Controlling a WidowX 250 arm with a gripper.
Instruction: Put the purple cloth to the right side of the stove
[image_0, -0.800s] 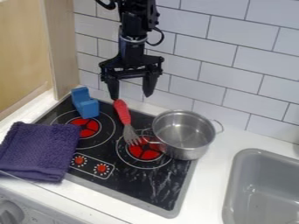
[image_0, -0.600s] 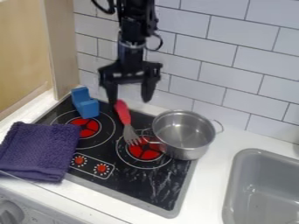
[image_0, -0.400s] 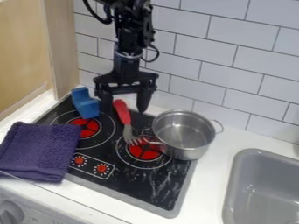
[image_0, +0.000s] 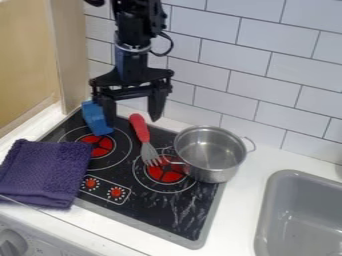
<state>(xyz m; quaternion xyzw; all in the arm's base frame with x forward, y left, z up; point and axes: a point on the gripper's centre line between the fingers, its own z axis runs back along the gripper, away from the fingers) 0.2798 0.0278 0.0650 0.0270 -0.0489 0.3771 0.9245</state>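
Note:
My gripper (image_0: 133, 120) hangs over the back left part of the stove, open, with nothing between its fingers. One finger overlaps the blue block in the view. The folded purple cloth (image_0: 45, 172) lies at the left, in front of and well below the gripper, partly on the counter and partly over the stove's left edge. The black stove (image_0: 153, 212) has red burners and a grey border.
A blue block (image_0: 97, 119) stands on the stove's back left corner. A red-handled fork (image_0: 140, 129) lies mid-stove, and a metal pot (image_0: 211, 154) sits at the right rear. White counter (image_0: 244, 200) lies between stove and grey sink (image_0: 304, 215). A tiled wall is behind.
The gripper has moved left, from behind the fork handle to over the blue block's side, staying open. The cloth, pot, fork and block have not moved.

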